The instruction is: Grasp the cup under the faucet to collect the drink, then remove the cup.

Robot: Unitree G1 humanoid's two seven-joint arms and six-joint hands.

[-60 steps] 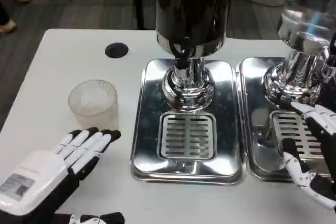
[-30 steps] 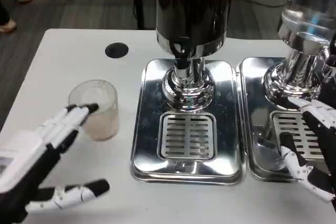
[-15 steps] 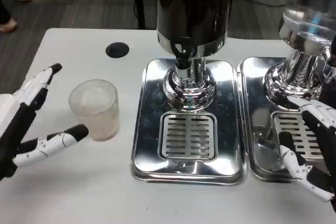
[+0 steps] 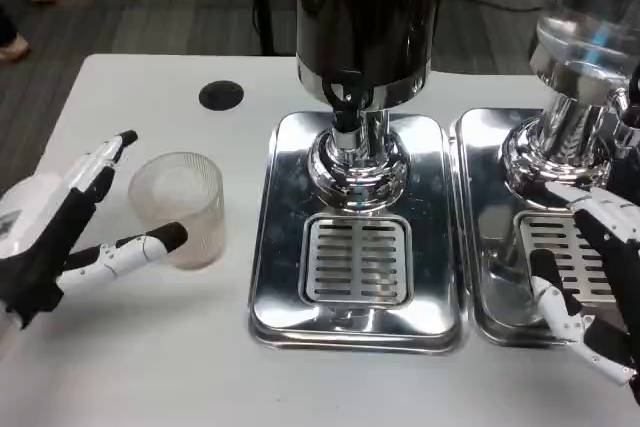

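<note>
A clear ribbed plastic cup [image 4: 181, 206] stands upright on the white table, left of the dispenser's steel drip tray [image 4: 355, 237]. My left hand [image 4: 60, 229] lies just left of the cup with its fingers spread apart; one finger reaches along the cup's near side and the others point past its far left. It holds nothing. The black faucet [image 4: 345, 97] hangs over the tray's grate under the dark drink tank. My right hand [image 4: 592, 277] hovers over the second tray at the right edge, fingers apart and empty.
A second dispenser [image 4: 585, 67] with its own tray [image 4: 500, 247] stands on the right. A round black hole [image 4: 221, 96] sits in the table behind the cup. Bare tabletop runs along the front and left.
My left hand turned from lying flat onto its side, then moved forward until its fingers flank the cup. The cup and my right hand have stayed put.
</note>
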